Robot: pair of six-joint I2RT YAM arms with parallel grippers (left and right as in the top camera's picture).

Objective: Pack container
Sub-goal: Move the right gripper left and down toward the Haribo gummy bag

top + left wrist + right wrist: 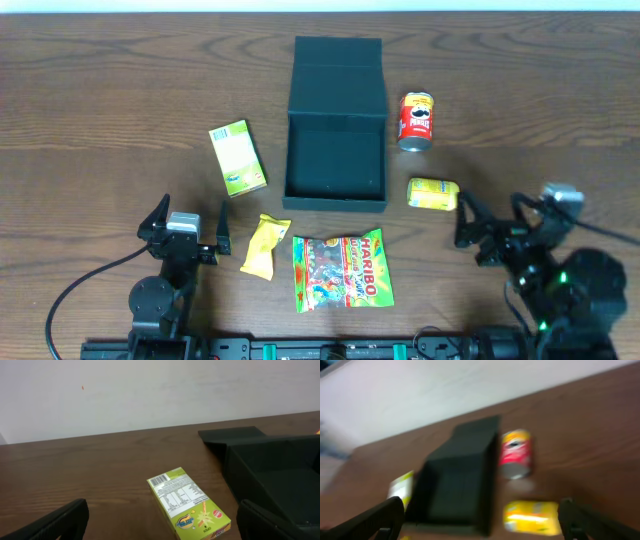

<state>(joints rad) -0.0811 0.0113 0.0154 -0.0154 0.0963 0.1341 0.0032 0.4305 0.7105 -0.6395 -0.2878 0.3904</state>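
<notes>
- surface [90, 90]: dark wood grain, carries everything.
- container [336, 155]: centre, toward the far side; long axis runs near–far; flap lid lies open, pointing away from the arms; cavity faces up.
- left end effector [193, 210]: fingers spread wide, unloaded; container ahead and to its right, well apart.
- right end effector [492, 215]: fingers spread, unloaded; container ahead and to its left, well apart.
- light-green carton [238, 158]: just left of container. Left wrist view resolves its barcode panel; right wrist view is blurred, carton only a pale patch.
- red can [416, 121]: just right of container; outside left wrist view.
</notes>
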